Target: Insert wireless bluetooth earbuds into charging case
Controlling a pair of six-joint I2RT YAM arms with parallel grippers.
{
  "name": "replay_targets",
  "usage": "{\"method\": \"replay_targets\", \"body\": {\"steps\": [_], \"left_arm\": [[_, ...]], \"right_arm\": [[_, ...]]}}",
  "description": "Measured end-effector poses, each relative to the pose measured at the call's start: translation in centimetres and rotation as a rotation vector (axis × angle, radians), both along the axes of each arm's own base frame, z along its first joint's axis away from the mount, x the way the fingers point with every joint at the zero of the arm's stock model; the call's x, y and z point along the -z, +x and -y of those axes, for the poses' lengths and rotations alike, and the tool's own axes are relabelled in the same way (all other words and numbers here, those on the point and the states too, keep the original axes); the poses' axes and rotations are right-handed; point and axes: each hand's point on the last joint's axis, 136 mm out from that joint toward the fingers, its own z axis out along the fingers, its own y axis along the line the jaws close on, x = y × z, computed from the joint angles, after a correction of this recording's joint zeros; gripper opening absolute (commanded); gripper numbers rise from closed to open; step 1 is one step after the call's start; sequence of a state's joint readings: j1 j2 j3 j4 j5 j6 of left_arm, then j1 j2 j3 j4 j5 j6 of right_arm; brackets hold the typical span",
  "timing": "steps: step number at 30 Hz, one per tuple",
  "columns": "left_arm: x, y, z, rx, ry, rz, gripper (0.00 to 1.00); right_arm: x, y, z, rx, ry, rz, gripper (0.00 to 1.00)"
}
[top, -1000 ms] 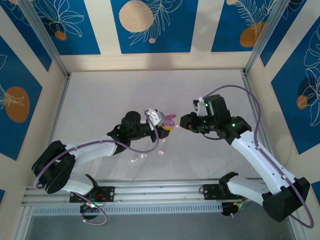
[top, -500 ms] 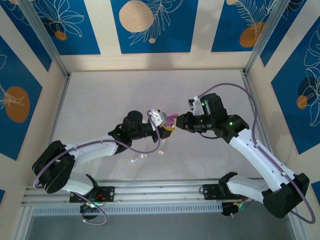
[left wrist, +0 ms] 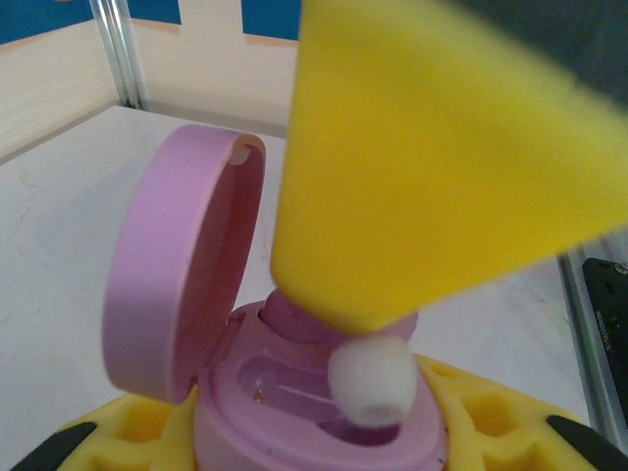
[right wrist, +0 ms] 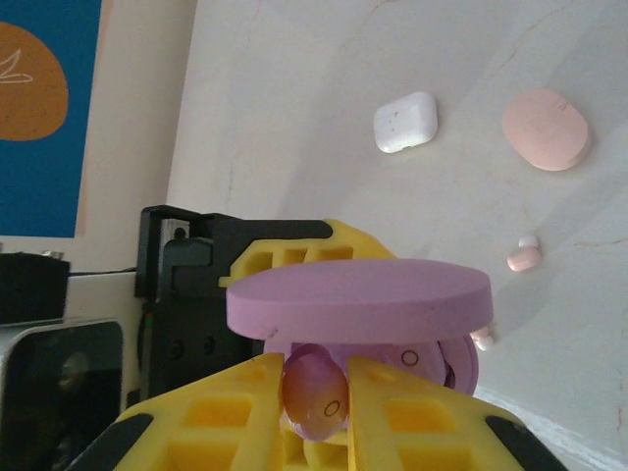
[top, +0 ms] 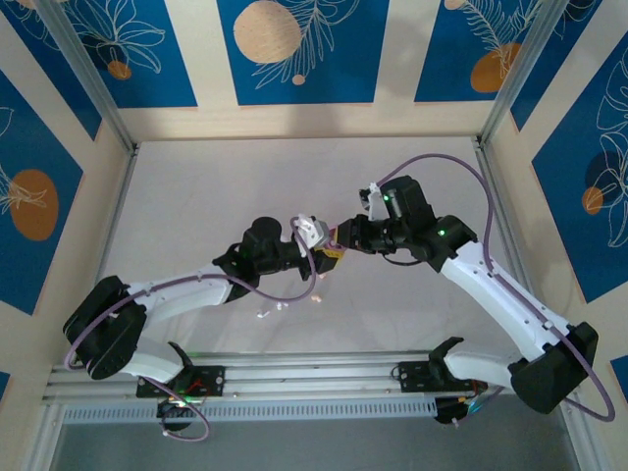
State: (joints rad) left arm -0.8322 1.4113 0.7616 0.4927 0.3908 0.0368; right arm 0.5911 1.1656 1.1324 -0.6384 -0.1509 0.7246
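The purple charging case (left wrist: 324, 422) stands open, its lid (left wrist: 182, 275) swung up to the left, and my left gripper (left wrist: 314, 446) is shut on its base. My right gripper (right wrist: 316, 378) is shut on a purple earbud (right wrist: 316, 392) with a white tip (left wrist: 371, 383). That tip hangs just over the case's inner wells, below the right gripper's yellow finger (left wrist: 432, 167). In the top view the left gripper (top: 322, 251) and the right gripper (top: 345, 238) meet above the middle of the table. In the right wrist view the case lid (right wrist: 358, 299) lies flat above the earbud.
On the table beyond lie a white case (right wrist: 405, 122), a pink case (right wrist: 546, 129) and two pink earbuds. Small white and pink pieces (top: 316, 297) lie near the left arm. Patterned walls enclose the table (top: 216, 186).
My right arm has moved left, bringing the purple earbud up to the open case. The left arm and the case have stayed in place.
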Motion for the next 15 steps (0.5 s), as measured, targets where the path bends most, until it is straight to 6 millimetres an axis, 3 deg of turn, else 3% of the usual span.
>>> {"method": "replay_targets", "body": {"steps": [15], "left_arm": [[0.20,-0.18,0.06,0.004,0.007,-0.007,0.27]], "right_arm": [[0.48,0.17,-0.55,-0.024,-0.083,0.019,0.25]]}}
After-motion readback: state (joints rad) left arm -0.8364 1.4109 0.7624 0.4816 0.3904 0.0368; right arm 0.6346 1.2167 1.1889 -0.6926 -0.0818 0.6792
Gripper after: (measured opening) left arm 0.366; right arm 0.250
